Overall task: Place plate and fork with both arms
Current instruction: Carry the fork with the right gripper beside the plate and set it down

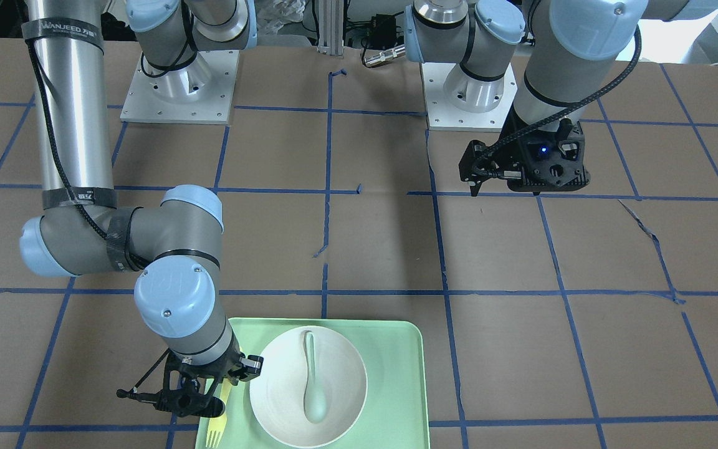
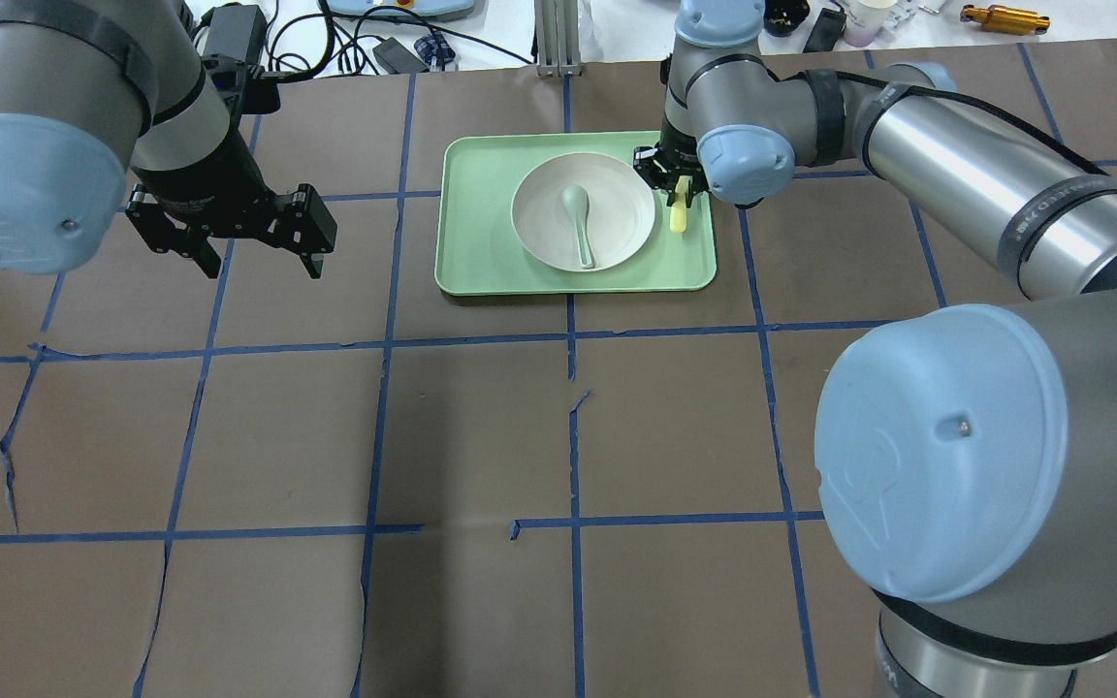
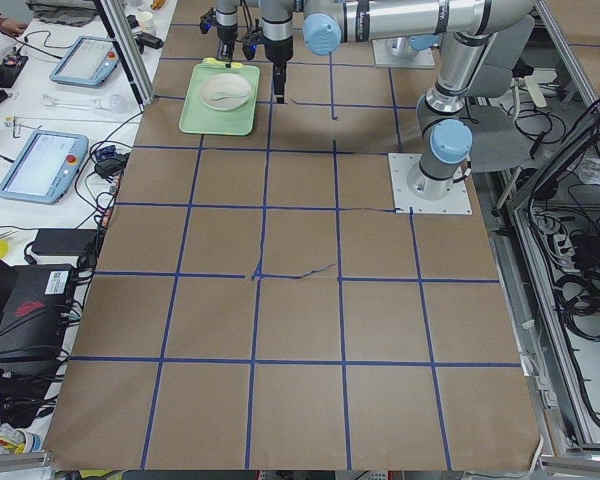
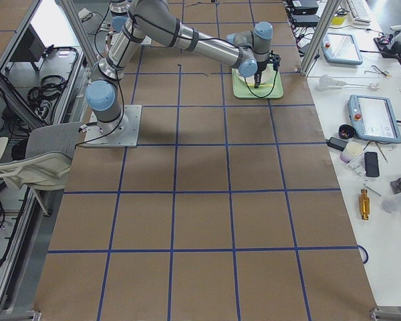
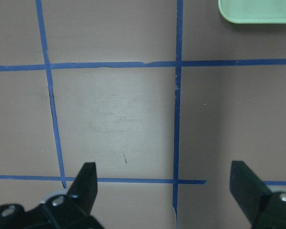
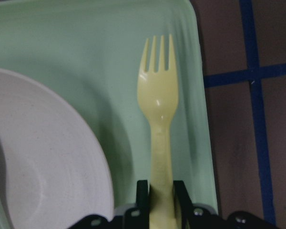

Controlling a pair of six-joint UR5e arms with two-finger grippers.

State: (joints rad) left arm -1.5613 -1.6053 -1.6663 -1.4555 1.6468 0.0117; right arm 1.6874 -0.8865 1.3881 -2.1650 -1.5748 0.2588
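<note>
Right pincer [image 6: 160, 194] gripping fork [image 6: 158, 95] handle, tines ahead, plate [image 6: 47, 162] just beside

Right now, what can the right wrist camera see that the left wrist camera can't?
Only the right wrist view shows the yellow fork, pinched at its handle by the right gripper's fingers, and part of the plate beside it. Only the left wrist view shows the left gripper's fingers, spread wide apart over the brown table with nothing between them. Both show the green tray, though the left view catches just a corner, plus the table and blue tape lines.
</note>
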